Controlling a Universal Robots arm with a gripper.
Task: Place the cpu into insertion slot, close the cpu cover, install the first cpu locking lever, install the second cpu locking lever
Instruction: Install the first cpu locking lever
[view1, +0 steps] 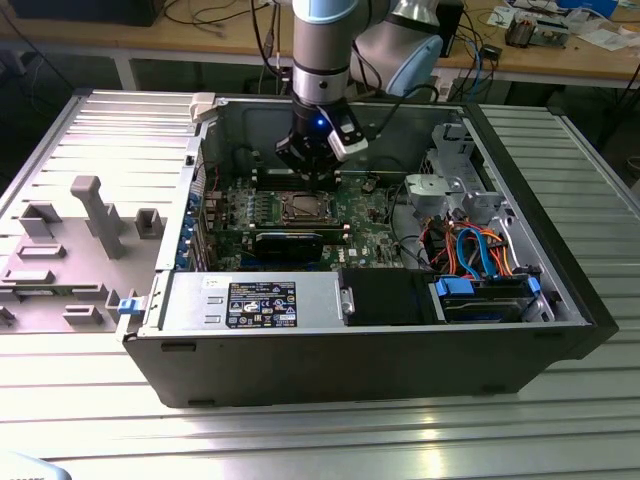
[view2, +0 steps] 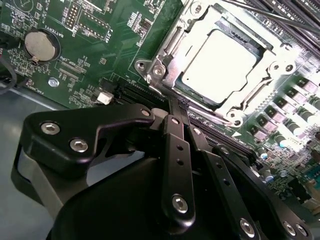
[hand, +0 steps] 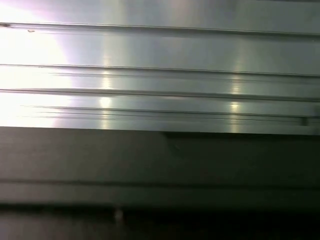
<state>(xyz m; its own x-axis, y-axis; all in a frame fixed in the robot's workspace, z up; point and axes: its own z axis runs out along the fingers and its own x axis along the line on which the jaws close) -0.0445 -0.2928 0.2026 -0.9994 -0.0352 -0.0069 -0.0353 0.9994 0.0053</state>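
Gripper (view1: 312, 172) hangs inside the open computer case (view1: 560, 300), just behind the insertion slot (view1: 302, 209) as the exterior view has it. In the second wrist view the gripper (view2: 177, 102) has its fingers (view2: 175, 145) drawn together into a narrow point, nothing between them, the tip close to the near edge of the socket frame.

The cpu (view2: 220, 62) sits in the insertion slot (view2: 272, 50), silvery top up, and looks flat and square to the frame. The cpu cover (view2: 172, 45) appears to be down around it: a bright metal frame borders the chip on all sides. A thin wire locking lever (view2: 212, 114) runs along the socket edge nearest the fingertips. Whether it is latched under its hook I cannot tell.

Judgement: work is at the lever stage. To do it well, bear on the lever alone with the closed tip, keep clear of the green board (view2: 100, 45) and the memory slots, push down and sideways in one smooth arc, and do not load the cover unevenly.

The case stands on the ribbed metal tabletop (view1: 330, 440).
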